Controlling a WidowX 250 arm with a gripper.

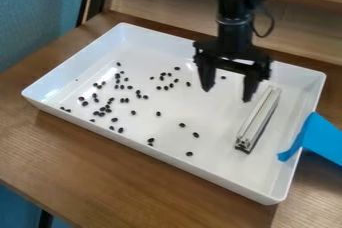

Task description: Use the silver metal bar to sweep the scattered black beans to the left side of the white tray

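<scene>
over the smooth white tray (227, 187), black fingers (229, 95) hang, spread apart.

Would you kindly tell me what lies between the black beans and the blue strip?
A long, pale bar lies in the tray between the beans and strip, in the camera view.

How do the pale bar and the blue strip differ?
The pale bar is straight; the blue strip bends at the tray's rim. The bar lies wholly inside the white tray; the strip is partly outside. Both are toward the picture's right side.
</scene>
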